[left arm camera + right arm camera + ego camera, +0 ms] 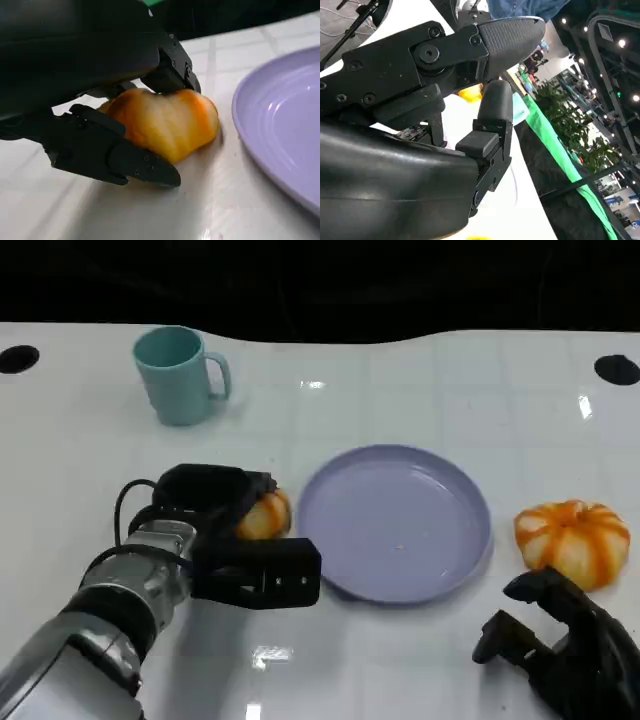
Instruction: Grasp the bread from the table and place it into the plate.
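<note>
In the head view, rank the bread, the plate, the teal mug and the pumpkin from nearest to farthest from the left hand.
1. bread: between the left hand's fingers.
2. plate: just beside the bread, mid-table.
3. teal mug: far side of the table, beyond the hand.
4. pumpkin: across the plate, by the right hand.

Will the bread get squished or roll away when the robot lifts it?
The bread looks puffy and rounded, so it is probably soft and light and may dent if squeezed hard. The left hand has black fingers on opposite sides of it, so rolling away seems unlikely. Its glazed crust might be slightly slippery.
</note>
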